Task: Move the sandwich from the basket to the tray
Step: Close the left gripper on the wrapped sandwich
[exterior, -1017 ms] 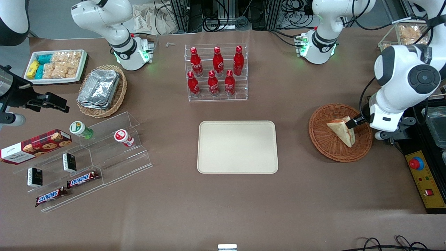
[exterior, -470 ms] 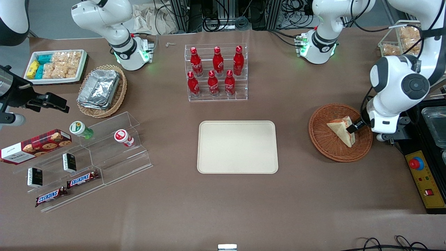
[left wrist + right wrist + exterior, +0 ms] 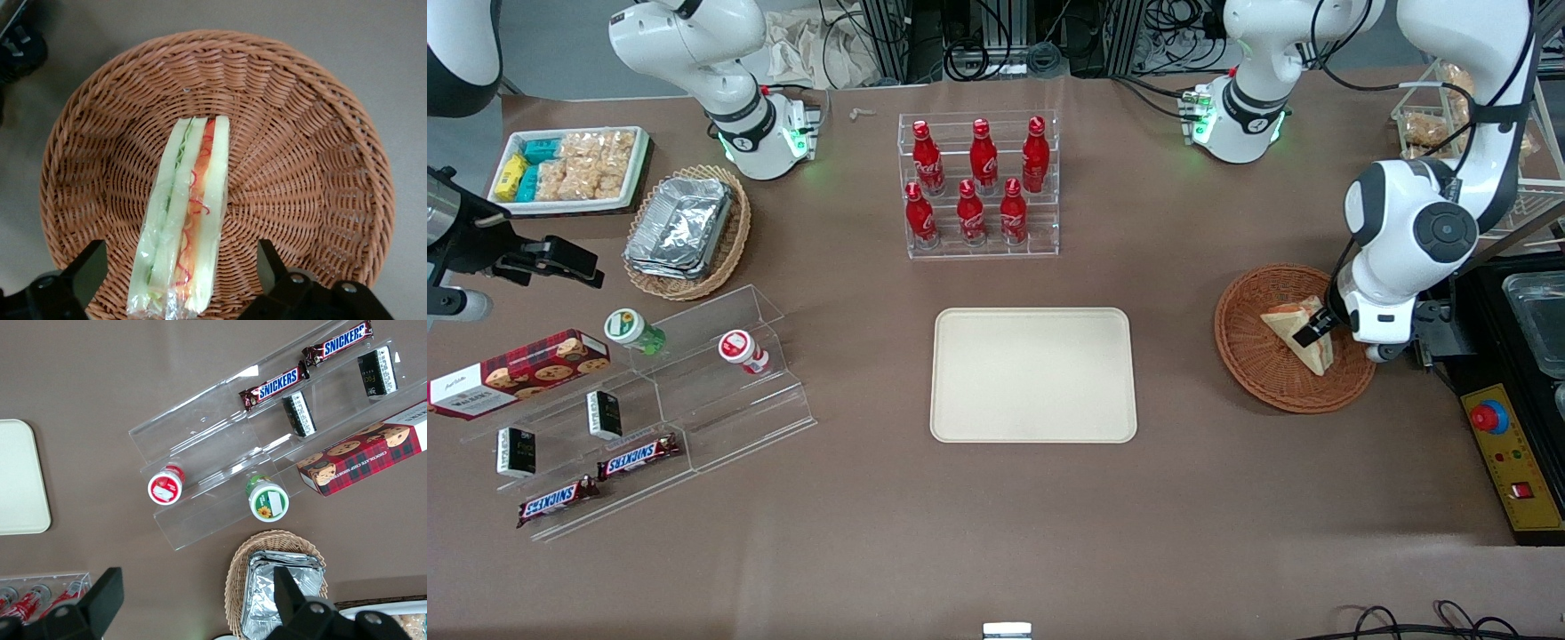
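The clear-wrapped sandwich (image 3: pixel 1294 332) lies in the round reddish-brown wicker basket (image 3: pixel 1249 356) toward the working arm's end of the table. In the left wrist view the sandwich (image 3: pixel 189 213) stands on edge in the basket (image 3: pixel 313 173), showing its red and green filling. My gripper (image 3: pixel 1312 334) is open, down in the basket, with one finger (image 3: pixel 83 273) on each side of the sandwich's wide end and a gap to each. The cream-beige tray (image 3: pixel 1033 374) lies bare at the table's middle, beside the basket.
A clear rack of red bottles (image 3: pixel 978 187) stands farther from the front camera than the tray. A black control box (image 3: pixel 1507 453) with a red button sits beside the basket at the table's end. Acrylic snack shelves (image 3: pixel 649 409) and a foil-container basket (image 3: pixel 685 231) lie toward the parked arm's end.
My gripper has moved down over the sandwich, and now straddles it. The sandwich and basket have not moved.
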Controlling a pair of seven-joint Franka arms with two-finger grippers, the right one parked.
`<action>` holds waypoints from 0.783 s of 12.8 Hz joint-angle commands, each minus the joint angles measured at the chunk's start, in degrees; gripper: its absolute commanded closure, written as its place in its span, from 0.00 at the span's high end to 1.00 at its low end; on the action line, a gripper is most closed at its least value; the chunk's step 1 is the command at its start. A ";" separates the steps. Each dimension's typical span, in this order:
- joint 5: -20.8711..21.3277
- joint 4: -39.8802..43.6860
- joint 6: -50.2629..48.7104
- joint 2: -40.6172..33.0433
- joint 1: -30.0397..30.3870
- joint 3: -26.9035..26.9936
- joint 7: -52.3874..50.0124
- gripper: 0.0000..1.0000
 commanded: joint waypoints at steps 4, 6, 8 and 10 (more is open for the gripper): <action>0.64 -3.45 6.05 1.16 0.05 0.16 -1.92 1.00; 0.64 -3.46 6.32 2.03 1.45 0.16 -1.84 1.00; 0.64 -3.55 9.91 4.84 1.46 0.16 -1.84 1.00; 0.64 -3.37 11.07 6.08 1.37 0.07 -1.92 1.00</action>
